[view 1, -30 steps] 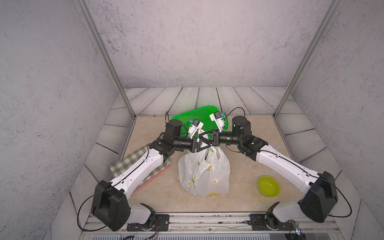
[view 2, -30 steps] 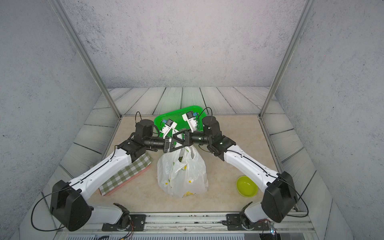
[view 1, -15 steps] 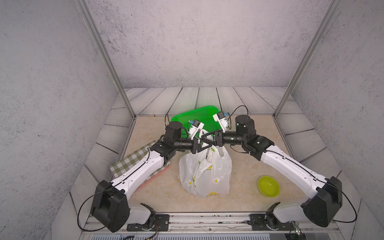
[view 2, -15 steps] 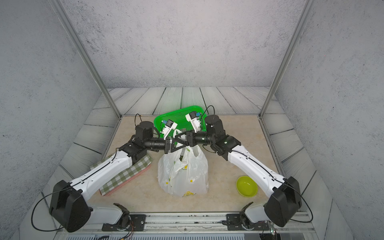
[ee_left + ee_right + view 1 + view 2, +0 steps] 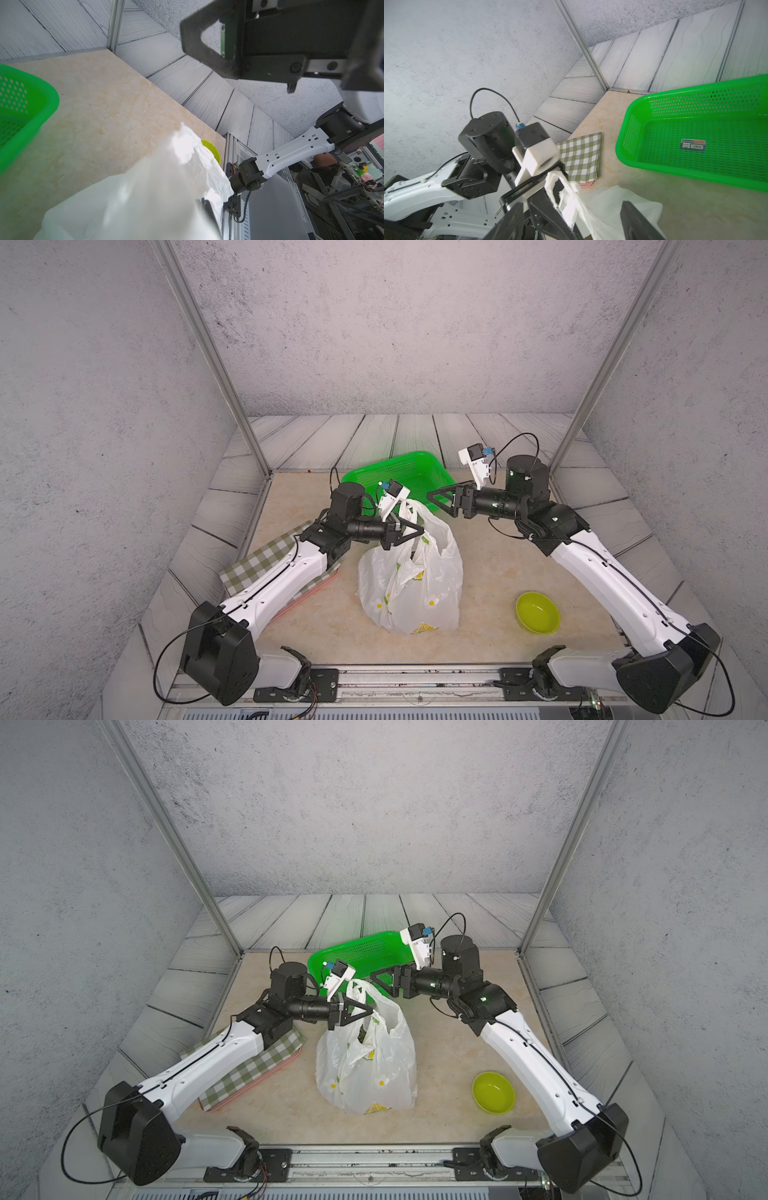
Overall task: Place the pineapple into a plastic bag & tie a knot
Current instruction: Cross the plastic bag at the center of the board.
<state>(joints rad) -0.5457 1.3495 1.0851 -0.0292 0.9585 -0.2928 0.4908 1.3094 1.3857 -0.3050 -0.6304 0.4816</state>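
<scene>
I see rough grey walls (image 5: 374, 323) on three sides, slanting metal posts (image 5: 207, 344), and pale wood-look planks (image 5: 374, 439) around an evenly lit beige marbled tabletop (image 5: 498, 572).

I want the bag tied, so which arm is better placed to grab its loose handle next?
Right. The right fingers stand open and empty beside the plastic bag; the left fingers are shut, with a bag handle looped around them.

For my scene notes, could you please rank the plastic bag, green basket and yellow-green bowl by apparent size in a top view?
1. plastic bag
2. green basket, partly hidden and farther back
3. yellow-green bowl
</scene>
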